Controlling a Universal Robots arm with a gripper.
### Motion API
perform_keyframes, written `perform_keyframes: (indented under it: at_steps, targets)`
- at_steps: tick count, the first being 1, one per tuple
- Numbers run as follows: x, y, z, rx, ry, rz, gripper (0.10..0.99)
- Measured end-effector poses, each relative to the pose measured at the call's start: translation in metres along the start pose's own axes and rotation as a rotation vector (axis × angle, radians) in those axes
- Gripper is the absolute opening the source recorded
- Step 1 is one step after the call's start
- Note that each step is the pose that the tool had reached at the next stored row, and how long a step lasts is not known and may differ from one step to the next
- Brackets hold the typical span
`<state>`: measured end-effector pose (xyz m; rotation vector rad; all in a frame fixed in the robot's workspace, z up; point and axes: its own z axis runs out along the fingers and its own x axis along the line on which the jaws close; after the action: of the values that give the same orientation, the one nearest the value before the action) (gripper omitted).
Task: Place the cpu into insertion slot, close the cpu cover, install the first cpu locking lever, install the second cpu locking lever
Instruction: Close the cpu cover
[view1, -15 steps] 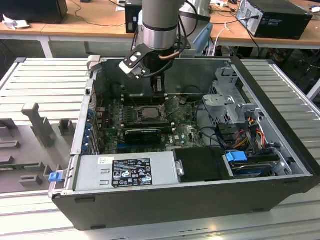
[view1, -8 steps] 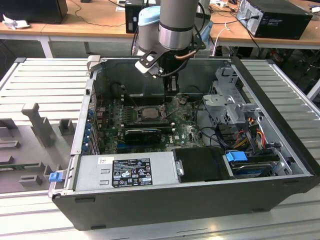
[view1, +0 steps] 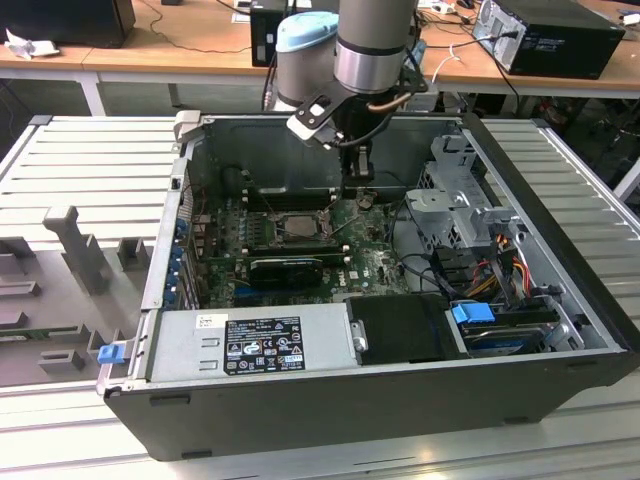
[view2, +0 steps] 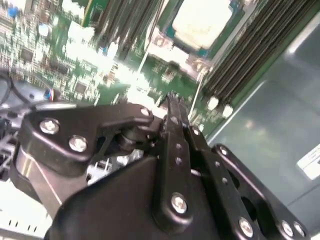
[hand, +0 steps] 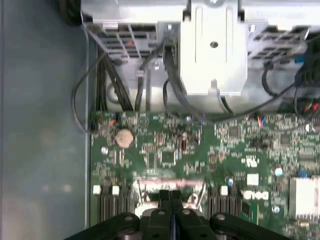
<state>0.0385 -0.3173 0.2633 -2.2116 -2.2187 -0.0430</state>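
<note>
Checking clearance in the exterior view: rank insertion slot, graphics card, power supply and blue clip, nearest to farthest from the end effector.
1. insertion slot, beside the end effector.
2. graphics card, beyond the slot.
3. power supply, along the case's near wall.
4. blue clip, case corner at the exterior view's left.

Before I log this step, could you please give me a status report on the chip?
Tool shut, low over the green board. Chip lying in its socket. Nothing seen between tool and socket.

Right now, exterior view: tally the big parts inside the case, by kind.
power supply: 1
graphics card: 1
insertion slot: 1
drive cage: 1
Total: 4
</note>
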Motion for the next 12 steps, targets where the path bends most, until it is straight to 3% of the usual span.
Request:
perform_keyframes:
  at_steps: [5, 9, 12]
  targets:
    - [0.0000, 0.0181, 0.0013, 0.001, 0.0000, -0.005, 0.106]
    - [-0.0002, 0.0251, 0.0054, 0.001, 0.0001, -0.009, 0.106]
    - [-0.0003, 0.0259, 0.0104, 0.001, 0.0000, -0.009, 0.106]
